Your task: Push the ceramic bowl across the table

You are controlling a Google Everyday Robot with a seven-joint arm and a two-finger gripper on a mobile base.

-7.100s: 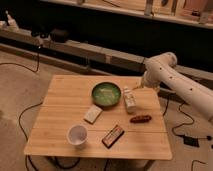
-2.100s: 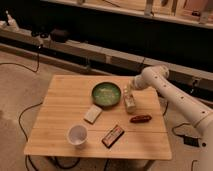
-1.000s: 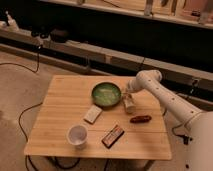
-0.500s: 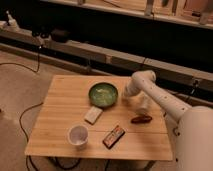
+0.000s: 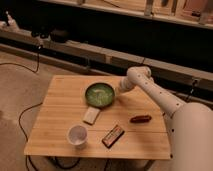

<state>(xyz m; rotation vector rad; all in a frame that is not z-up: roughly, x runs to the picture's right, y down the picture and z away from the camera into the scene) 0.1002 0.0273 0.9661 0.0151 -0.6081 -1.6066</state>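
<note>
Low at the right rim of the bowl (image 5: 100, 94): the pincer (image 5: 118, 89), touching or just beside, at the end of an arm (image 5: 155, 93) reaching in from the right; cannot tell whether wide or narrow. Bowl upright on the desk (image 5: 57, 100), toward the far edge, about midway along.

Risks, as judged from here. Could ride up over the rim and slip off instead of shoving, if set too high. Could spin the bowl aside rather than drive it straight, if pressing off-centre. Could tip it by catching the lip from above. Could carry the bowl toward the left edge and off, if pushed too far with no check; plenty of bare wood that way for now. Could drag in the pale block (image 5: 91, 116) just in front of the bowl, if veering toward the near side; beyond it the cup (image 5: 77, 135) and dark packet (image 5: 113, 135), nearer the front edge. To the right, a reddish stick (image 5: 140, 119), apart from the push line.

Bowl: seemingly empty, only mottled green glaze inside. Cup: upright, white inside, apparently empty too
</note>
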